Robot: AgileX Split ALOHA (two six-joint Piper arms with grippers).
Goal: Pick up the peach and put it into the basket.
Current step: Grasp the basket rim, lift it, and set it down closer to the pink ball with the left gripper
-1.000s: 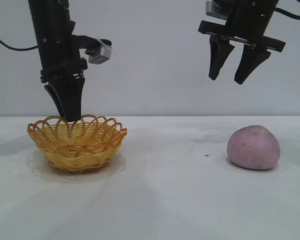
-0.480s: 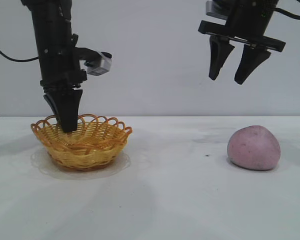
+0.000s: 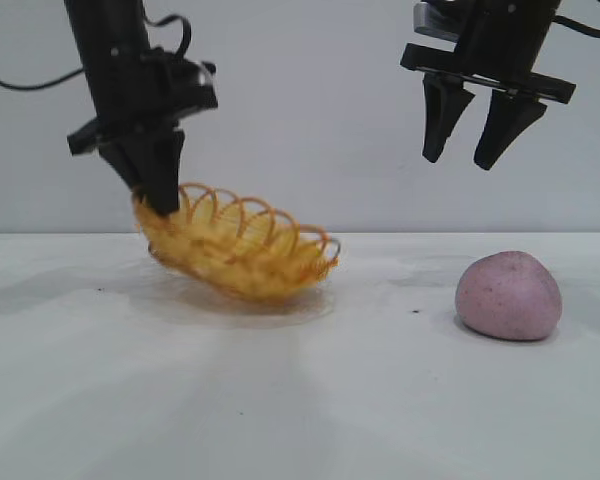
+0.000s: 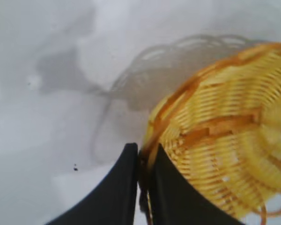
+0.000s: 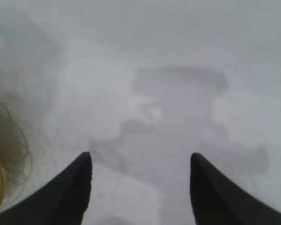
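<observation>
The yellow woven basket with its orange looped rim hangs tilted at the left of the exterior view, its far side still low near the table. My left gripper is shut on the basket's rim; the left wrist view shows the rim pinched between the black fingers with the basket spreading beside them. The dull pink peach rests on the white table at the right. High above and a little left of it, my right gripper stands open and holds nothing.
The white table stretches bare between basket and peach, with a small dark speck near the peach. A plain grey wall stands behind.
My left gripper closed on the basket's rim, then lifted and dragged it to the right, tipping it. The right arm and the peach have stayed put.
</observation>
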